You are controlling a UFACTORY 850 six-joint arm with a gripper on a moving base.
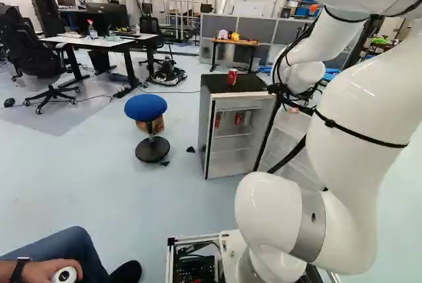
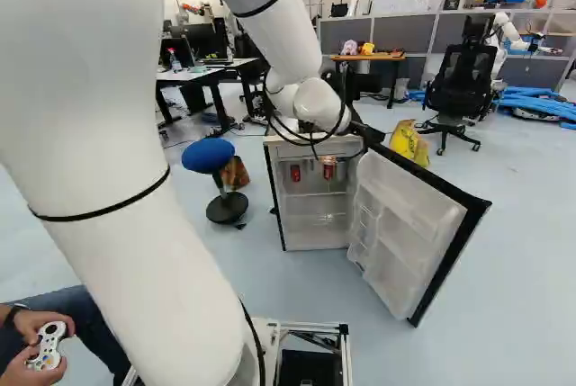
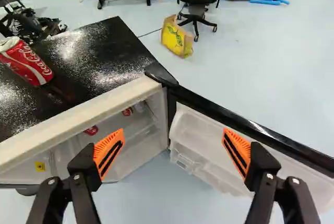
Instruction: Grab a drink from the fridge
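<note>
Gripper (image 3: 174, 148) being shown released, orange-padded fingers (image 3: 108, 151) being held wide apart, two red cans (image 1: 239, 118) being housed inside the open fridge (image 1: 204, 131), another red can (image 1: 232, 76) being supported upright on its black top (image 3: 99, 51).

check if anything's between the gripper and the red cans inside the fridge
The fridge's top front edge seems partly in the way: the gripper appears higher than it, and the red cans are inside, beneath it. The open door doesn't cover them.
</note>
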